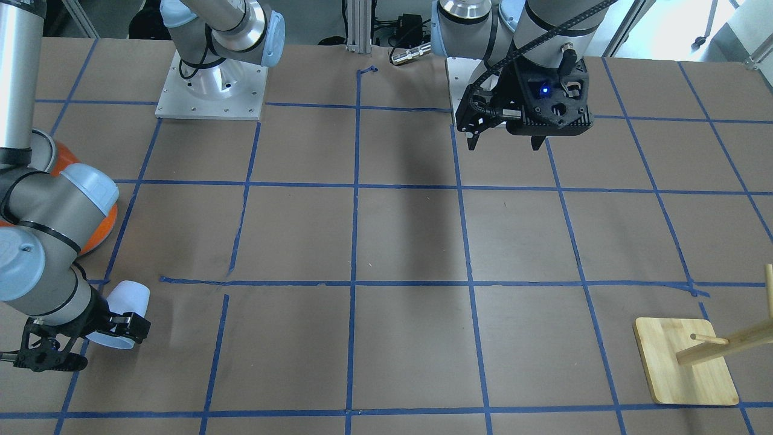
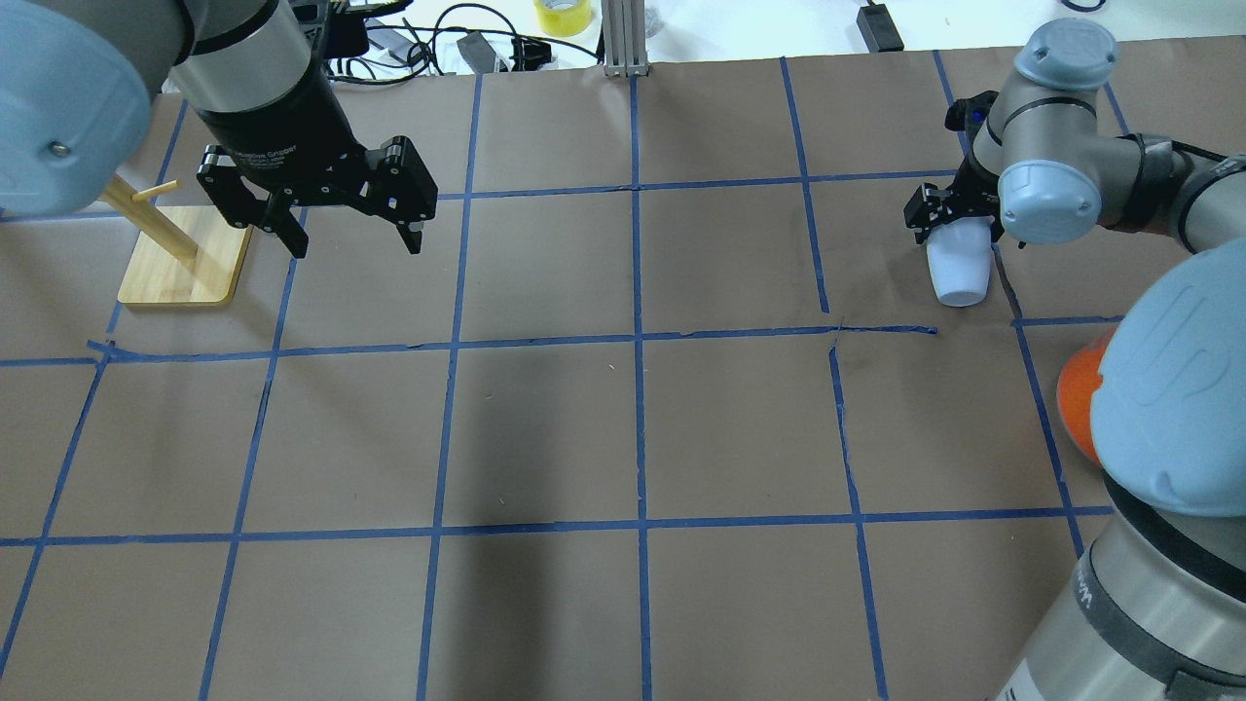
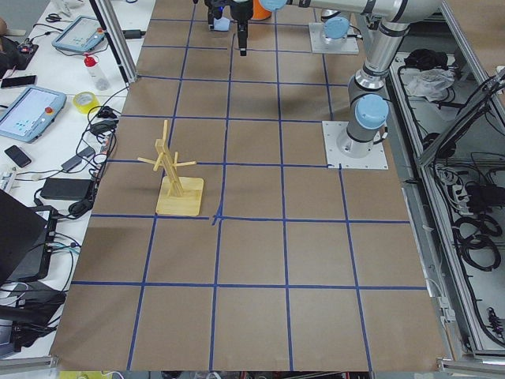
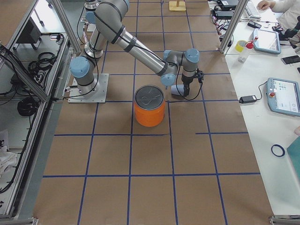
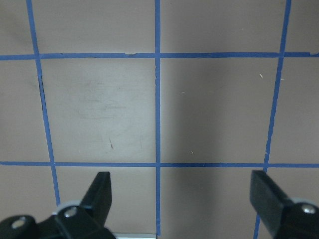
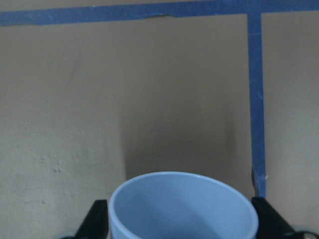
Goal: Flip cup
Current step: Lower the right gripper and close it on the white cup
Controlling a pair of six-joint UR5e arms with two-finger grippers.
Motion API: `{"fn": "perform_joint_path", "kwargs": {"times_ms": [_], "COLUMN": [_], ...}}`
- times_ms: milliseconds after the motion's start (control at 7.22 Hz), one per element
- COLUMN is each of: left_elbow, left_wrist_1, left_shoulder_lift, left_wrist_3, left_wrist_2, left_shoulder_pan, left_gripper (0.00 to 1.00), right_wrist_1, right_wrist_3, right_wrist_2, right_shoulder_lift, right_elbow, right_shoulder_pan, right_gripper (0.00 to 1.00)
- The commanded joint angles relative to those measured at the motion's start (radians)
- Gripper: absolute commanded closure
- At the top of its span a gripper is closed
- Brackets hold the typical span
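The cup (image 2: 959, 268) was over the robot's right-hand part of the worktop (image 2: 633, 438), near the orange can (image 4: 150, 112) but apart from it. It was tipped far over, almost on its side. Its long axis ran roughly along the worktop, with the closed base pointing back toward the robot and the open mouth pointing away. The right fingers (image 6: 97, 221) were open on either side of the cup close to the rim. Whether the cup touched the worktop could not be told. The left fingers (image 5: 102, 191) were spread wide with nothing between them, above the paper near the wooden peg stand (image 2: 185, 263). Brown paper marked into squares with blue tape covered the worktop. Beside it stood white side tables (image 3: 47, 71) with handheld screens, a yellow tape roll (image 3: 84, 100) and cables.
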Motion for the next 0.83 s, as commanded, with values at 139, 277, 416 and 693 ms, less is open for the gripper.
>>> {"fn": "perform_joint_path", "kwargs": {"times_ms": [139,277,416,693], "left_elbow": [0.000,0.000,0.000,0.000], "left_wrist_1": [0.000,0.000,0.000,0.000], "left_shoulder_lift": [0.000,0.000,0.000,0.000], "left_wrist_3": [0.000,0.001,0.000,0.001], "left_wrist_2": [-0.001,-0.001,-0.001,-0.001], "left_shoulder_pan": [0.000,0.000,0.000,0.000], "left_gripper": [0.00,0.00,0.00,0.00], "right_wrist_1": [-0.002,0.000,-0.002,-0.002], "right_wrist_3": [0.026,0.035,0.034,0.032], "right_wrist_2": [0.004,0.004,0.005,0.004], "right_shoulder_lift": [0.001,0.001,0.001,-0.004], "right_elbow": [0.006,0.009,0.014,0.014], "right_shoulder_pan": [0.000,-0.001,0.000,0.000], "right_gripper": [0.07,0.11,0.15,0.36]}}
